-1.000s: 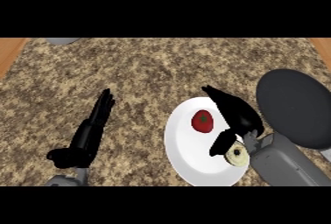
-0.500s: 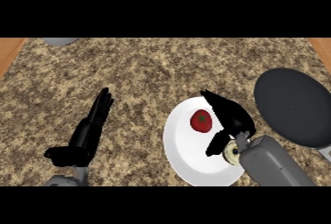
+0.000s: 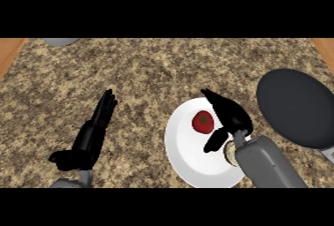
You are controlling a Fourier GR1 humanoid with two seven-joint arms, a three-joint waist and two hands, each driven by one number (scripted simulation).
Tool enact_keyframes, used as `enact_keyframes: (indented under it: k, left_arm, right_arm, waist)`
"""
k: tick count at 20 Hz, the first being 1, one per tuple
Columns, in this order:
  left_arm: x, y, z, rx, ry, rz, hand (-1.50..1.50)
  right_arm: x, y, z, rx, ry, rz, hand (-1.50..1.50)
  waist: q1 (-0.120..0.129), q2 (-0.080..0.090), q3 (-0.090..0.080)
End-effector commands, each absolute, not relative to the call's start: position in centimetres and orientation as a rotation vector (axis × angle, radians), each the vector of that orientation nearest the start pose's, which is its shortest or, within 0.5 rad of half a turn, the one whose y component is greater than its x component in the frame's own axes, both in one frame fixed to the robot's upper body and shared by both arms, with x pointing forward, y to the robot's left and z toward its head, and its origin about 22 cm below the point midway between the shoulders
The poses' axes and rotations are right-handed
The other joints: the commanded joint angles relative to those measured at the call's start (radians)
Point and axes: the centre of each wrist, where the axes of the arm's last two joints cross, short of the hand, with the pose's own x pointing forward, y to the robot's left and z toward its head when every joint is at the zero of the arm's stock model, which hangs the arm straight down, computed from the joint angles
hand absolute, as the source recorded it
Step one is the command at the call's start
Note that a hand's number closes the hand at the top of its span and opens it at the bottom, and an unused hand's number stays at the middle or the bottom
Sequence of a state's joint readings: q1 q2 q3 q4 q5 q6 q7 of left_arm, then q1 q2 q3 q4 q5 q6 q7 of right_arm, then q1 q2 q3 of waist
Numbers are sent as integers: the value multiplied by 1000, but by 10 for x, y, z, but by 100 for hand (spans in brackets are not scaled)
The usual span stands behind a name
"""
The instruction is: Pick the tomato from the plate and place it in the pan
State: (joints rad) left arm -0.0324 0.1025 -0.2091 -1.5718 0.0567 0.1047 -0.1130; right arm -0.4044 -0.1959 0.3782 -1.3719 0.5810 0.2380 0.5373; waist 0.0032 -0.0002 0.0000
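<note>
Head view: the tomato sits on the white plate, immediately to the left of the right hand, on its thumb side. The hand is over the plate's right part, its fingers stretched up and away from the robot and its thumb hanging down apart from them, so the hand is spread and holds nothing. The tomato lies in the open angle between fingers and thumb; whether a fingertip already touches its skin cannot be told from this angle. The tomato is round, with no long axis to line up with, and shows a small green stem spot on top.

Tucked against the right wrist, on the near right part of the plate, a pale round thing is partly hidden by the grey forearm; what it is cannot be told.

The dark pan lies on the speckled surface to the right of the right hand, just beside the plate, so the carry would go the opposite way from the reach.

The right hand is by far the nearer to the tomato. The left hand rests well apart on the left, fingers straight and together, holding nothing.

Judging by this, closing sideways round the tomato is the step in hand.
</note>
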Motion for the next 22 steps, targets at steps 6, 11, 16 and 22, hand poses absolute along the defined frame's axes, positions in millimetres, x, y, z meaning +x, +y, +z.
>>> enact_keyframes:
  k: [6, 11, 16, 22]
  left_arm:
    - [249, 203, -1, -65, -1685, -143, 0]
    - [228, 212, 13, -56, -1695, -117, 0]
    - [236, 198, 15, -79, -1686, -142, 0]
    - [238, 209, -11, -72, -1694, -119, 0]
  right_arm:
    - [317, -140, 7, -499, -1031, 1102, -150]
    - [318, -159, 12, -505, -1024, 1294, 150]
    - [329, -132, -2, -537, -1041, 1278, 150]
    - [325, -149, 3, -658, -1153, 1267, 150]
  waist:
    - [0, 1, 0]
    - [1, -1, 0]
    - [3, 0, 0]
    - [0, 0, 0]
